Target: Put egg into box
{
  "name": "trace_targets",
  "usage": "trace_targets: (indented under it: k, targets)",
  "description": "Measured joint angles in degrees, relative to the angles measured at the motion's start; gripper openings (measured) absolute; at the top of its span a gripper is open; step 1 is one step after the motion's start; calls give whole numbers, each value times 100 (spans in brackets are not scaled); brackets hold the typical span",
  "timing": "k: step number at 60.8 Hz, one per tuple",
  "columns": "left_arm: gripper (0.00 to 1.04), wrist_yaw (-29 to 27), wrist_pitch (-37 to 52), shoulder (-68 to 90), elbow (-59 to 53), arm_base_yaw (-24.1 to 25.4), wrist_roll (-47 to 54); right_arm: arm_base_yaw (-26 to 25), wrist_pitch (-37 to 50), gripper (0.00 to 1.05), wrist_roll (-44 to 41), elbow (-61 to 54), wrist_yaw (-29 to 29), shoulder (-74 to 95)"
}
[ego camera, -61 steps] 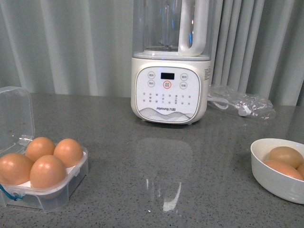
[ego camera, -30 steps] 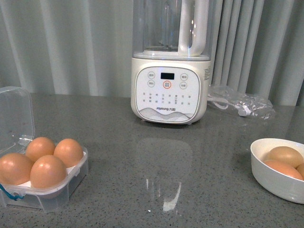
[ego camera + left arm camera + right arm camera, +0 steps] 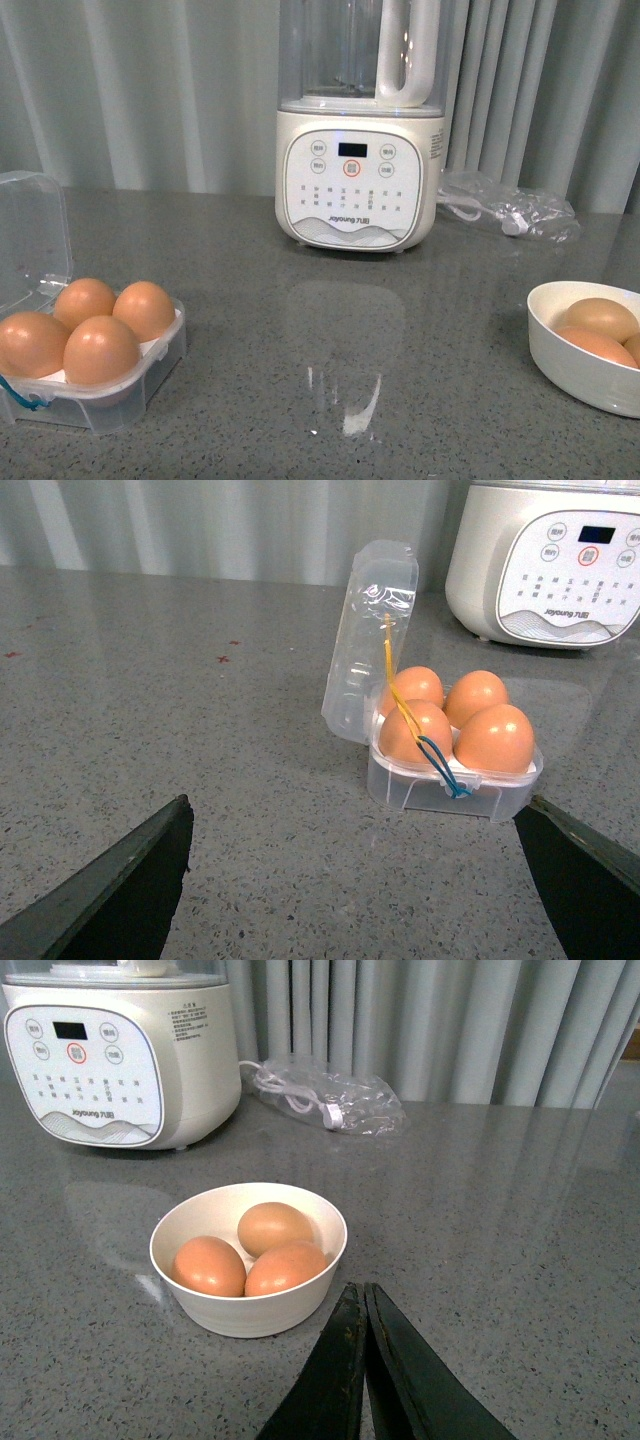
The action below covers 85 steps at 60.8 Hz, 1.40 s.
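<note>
The clear box (image 3: 120, 395) stands at the table's left with its lid (image 3: 30, 240) raised. Several orange-brown eggs fill its cells, one egg (image 3: 100, 350) at the front. In the left wrist view the box (image 3: 430, 785) lies just beyond my left gripper (image 3: 357, 800), which is open and empty, a teal cord (image 3: 440, 765) hanging at the box's front. My right gripper (image 3: 360, 1288) is shut on nothing, close beside the white bowl (image 3: 250, 1315), which holds three eggs, one egg (image 3: 208, 1265) nearest. Neither gripper shows in the front view.
A white blender (image 3: 350, 180) stands at the back middle of the grey table. A clear plastic bag with a cable (image 3: 510, 212) lies to its right. The bowl (image 3: 580, 375) sits at the right edge. Curtains hang behind.
The front view has shifted slightly, so everything sits a little differently in the picture. The eggs, box and bowl have not moved on the table.
</note>
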Motion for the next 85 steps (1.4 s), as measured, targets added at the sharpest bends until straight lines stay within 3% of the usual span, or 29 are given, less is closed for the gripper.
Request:
trace_targets:
  k: [46, 52, 69, 85]
  targets:
    - [98, 0, 0, 0, 0, 0, 0, 4, -1047, 3, 0, -343, 0, -1464]
    - [98, 0, 0, 0, 0, 0, 0, 4, -1958, 3, -2, -339, -2, -2177]
    - [98, 0, 0, -4, 0, 0, 0, 4, -2022, 4, -4, -339, -2, -2402]
    - [98, 0, 0, -4, 0, 0, 0, 4, -2022, 59, 0, -339, 0, -2402]
